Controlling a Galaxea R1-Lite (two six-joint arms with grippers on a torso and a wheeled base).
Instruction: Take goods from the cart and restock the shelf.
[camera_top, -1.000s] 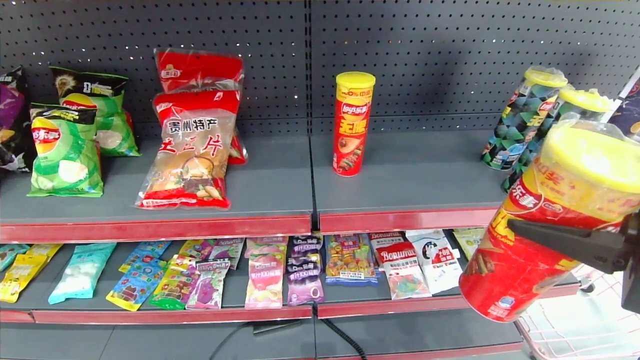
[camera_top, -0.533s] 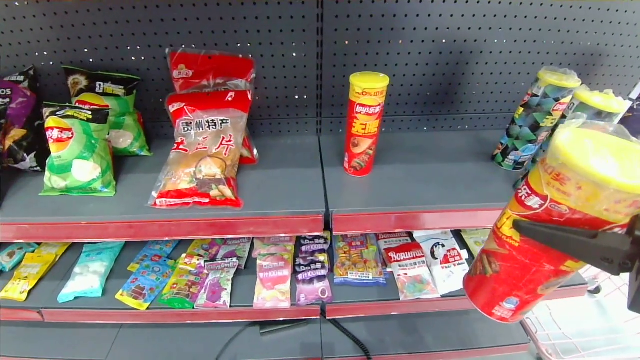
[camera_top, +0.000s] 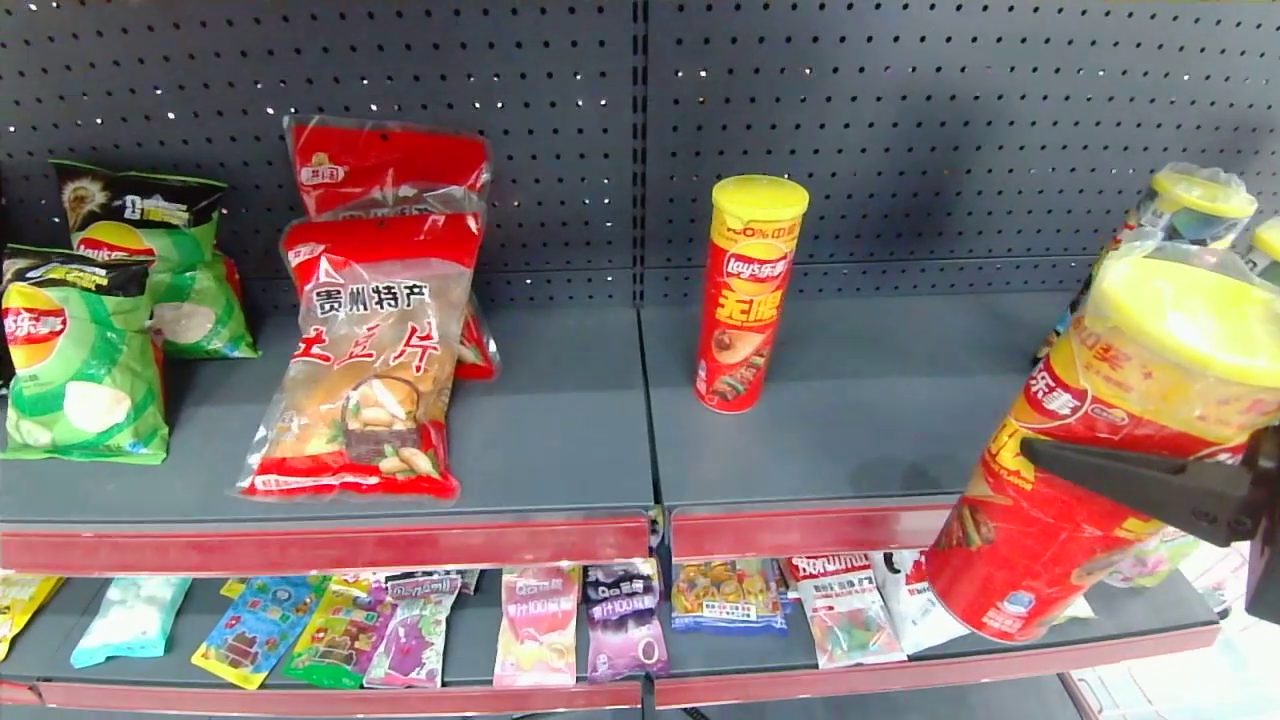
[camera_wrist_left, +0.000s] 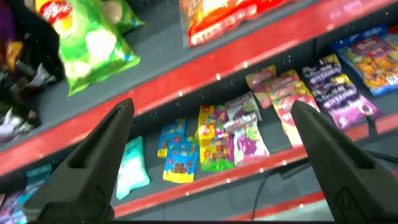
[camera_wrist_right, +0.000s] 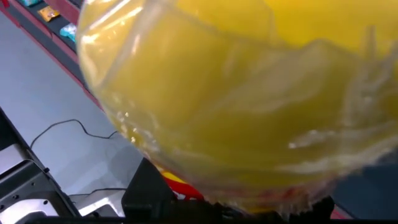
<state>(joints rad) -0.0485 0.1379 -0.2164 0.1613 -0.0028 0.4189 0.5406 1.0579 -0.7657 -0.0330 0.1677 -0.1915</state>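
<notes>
I hold 1 red chip can (camera_top: 1105, 395) clamped in my right gripper (camera_top: 1130, 480), tilted and in the air off the right end of the upper shelf (camera_top: 860, 450), so it's not placed yet. 1 matching can (camera_top: 745, 295) already stands upright mid-shelf with bare board beside it, and I judge mine goes there, so the restock is partway. My left gripper (camera_wrist_left: 211, 155) has its fingers spread wide and holds nothing, over the candy packs (camera_wrist_left: 239, 134).

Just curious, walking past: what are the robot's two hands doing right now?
Left hand: open, holding nothing.
Right hand: closed on the red chip can.
</notes>
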